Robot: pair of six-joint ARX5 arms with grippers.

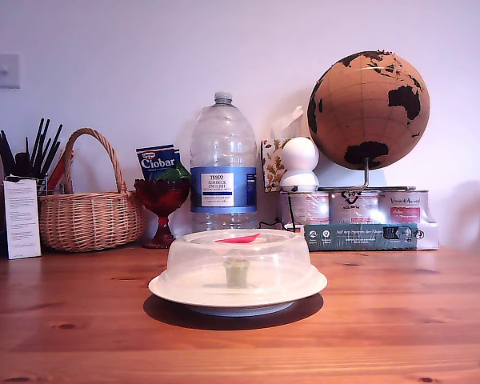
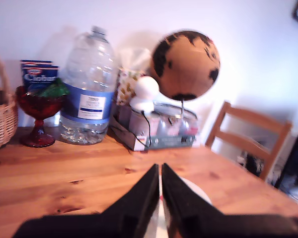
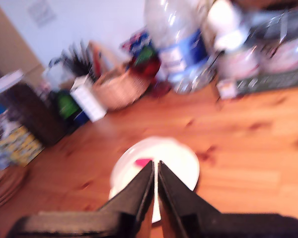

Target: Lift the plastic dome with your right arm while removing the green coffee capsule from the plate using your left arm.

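The plastic dome (image 1: pixel 240 260), translucent with a red tab (image 1: pixel 238 238) on top, sits over the white plate (image 1: pixel 304 290) at the middle of the table. The green coffee capsule (image 1: pixel 237 272) stands upright under it at the plate's centre. Neither arm shows in the exterior view. My first gripper (image 2: pixel 159 167) is shut with nothing held, and a white edge of the dome (image 2: pixel 198 193) shows just past its fingers. My second gripper (image 3: pixel 155 163) is also shut and empty, above the dome (image 3: pixel 179 158), whose red tab (image 3: pixel 141 162) lies beside its tips.
Along the back wall stand a large water bottle (image 1: pixel 223 164), a red goblet (image 1: pixel 162 204), a wicker basket (image 1: pixel 90 212), a utensil holder (image 1: pixel 20 208), a globe (image 1: pixel 369 110) and a box of tins (image 1: pixel 368 220). A wooden chair (image 2: pixel 248 134) stands beside the table.
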